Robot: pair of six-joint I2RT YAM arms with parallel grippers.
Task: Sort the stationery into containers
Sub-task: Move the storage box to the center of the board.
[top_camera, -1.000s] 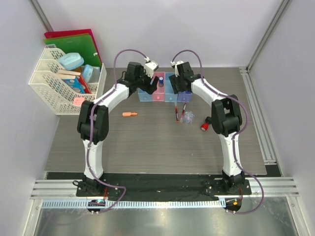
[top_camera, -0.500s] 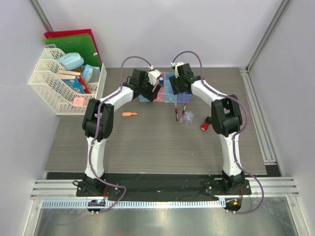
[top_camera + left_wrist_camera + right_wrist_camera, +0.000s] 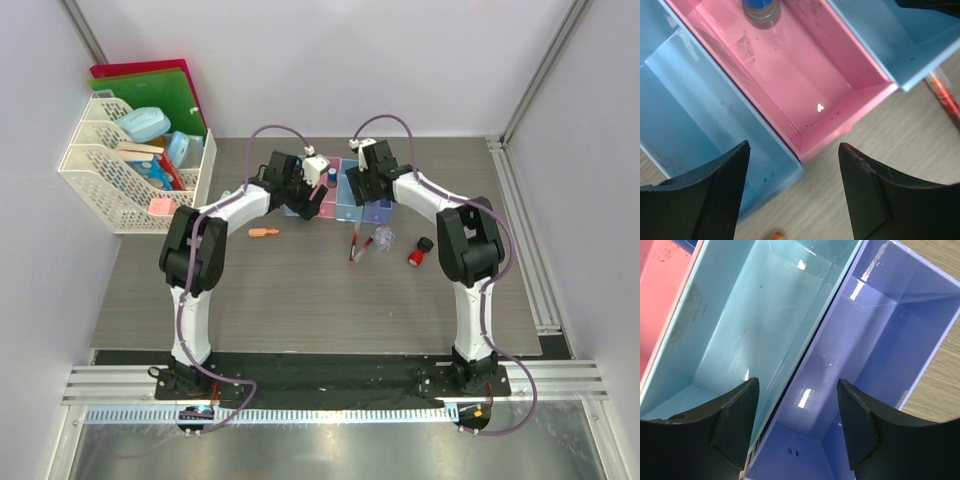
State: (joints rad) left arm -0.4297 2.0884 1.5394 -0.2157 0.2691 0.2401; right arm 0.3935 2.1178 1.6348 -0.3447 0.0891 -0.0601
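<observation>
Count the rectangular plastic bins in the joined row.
4, left to right: light blue plastic bin, pink bin, second light blue bin, purple-blue bin. None looks hidden.

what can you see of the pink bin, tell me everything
The pink bin is a rectangular open-topped tray of glossy, slightly see-through plastic, standing upright on the grey wood-grain table. Its floor carries dark scuffs and specks. A light blue bin is joined along each long side. Inside, at one end, sits a small round blue-topped item; the rest is bare. The left gripper hangs over its other end, jaws open, holding nothing.
</observation>
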